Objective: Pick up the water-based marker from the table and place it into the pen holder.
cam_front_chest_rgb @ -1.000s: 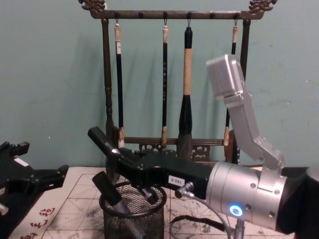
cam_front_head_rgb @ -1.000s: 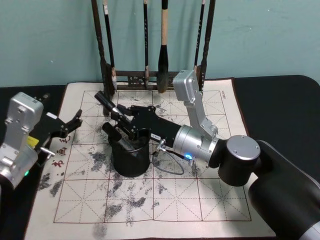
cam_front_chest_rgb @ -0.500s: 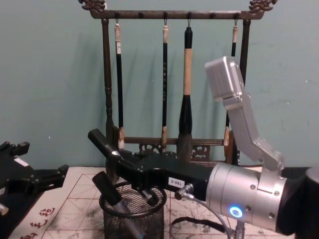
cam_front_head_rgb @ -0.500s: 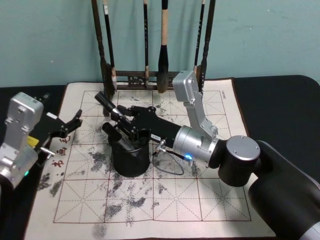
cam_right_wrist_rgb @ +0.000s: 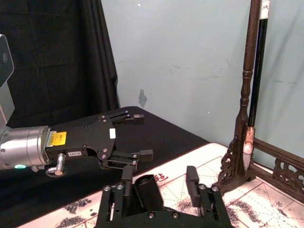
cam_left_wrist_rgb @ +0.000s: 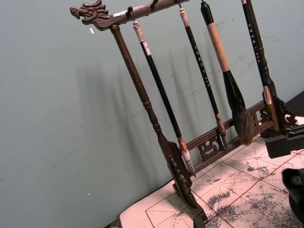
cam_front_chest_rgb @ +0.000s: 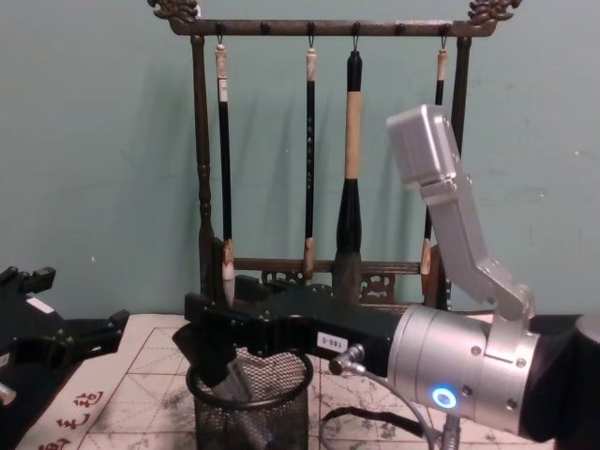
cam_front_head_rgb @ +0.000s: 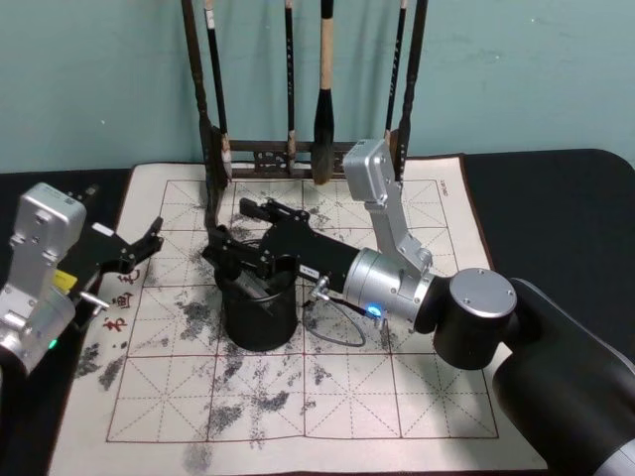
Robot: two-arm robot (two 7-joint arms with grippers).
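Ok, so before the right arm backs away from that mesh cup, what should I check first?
1. Marker inside the pen holder: ok, it leans in the mesh cup.
2. Right gripper jaws apart: ok, open just above the rim.
3. Jaws free of the marker's top end: cannot tell, it sits between them in the right wrist view.
4. Pen holder upright on the mat: ok.
5. Room from the brush rack: cannot tell, its post stands close behind the jaws.
6. Left gripper out of the way: ok, open at the mat's left edge.
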